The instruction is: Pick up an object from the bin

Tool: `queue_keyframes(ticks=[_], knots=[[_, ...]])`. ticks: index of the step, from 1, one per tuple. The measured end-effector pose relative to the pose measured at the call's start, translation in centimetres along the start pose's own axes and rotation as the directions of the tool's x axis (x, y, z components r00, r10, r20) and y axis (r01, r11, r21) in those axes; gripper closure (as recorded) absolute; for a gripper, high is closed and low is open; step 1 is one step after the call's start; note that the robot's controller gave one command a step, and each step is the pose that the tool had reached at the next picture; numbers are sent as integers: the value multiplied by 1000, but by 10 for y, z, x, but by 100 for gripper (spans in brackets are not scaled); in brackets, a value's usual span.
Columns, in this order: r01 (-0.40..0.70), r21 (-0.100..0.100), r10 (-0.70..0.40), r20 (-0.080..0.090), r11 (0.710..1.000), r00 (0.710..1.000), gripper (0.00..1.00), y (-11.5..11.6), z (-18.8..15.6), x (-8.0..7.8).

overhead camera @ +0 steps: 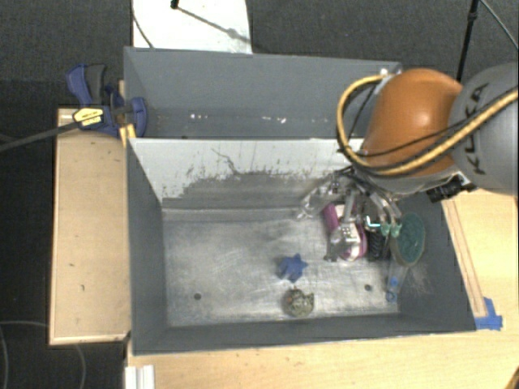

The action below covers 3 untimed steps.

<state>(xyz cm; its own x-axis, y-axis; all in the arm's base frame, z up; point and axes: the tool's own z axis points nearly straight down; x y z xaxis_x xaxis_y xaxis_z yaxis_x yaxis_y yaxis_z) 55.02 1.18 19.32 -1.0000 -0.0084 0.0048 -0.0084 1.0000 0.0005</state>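
The hand hangs low at the bin's right, over a magenta thing; I cannot tell whether it is apart or clamped. A green disc hugs the right wall. A blue star and a grey lump lie near the front edge, with open floor to the left.

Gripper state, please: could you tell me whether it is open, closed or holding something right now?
Gripper: cannot be told; it is down at a magenta thing in the right part of the bin.
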Motion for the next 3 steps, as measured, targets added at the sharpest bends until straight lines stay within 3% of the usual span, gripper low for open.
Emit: queue_keyframes(ticks=[1, 2, 3], knots=[[234, 0, -234, 1, 972, 972, 0, 17, 100, 40], [232, 1, -232, 7, 973, 973, 100, 17, 97, 39], [342, 6, -342, 16, 940, 940, 100, 17, -51, 23]])
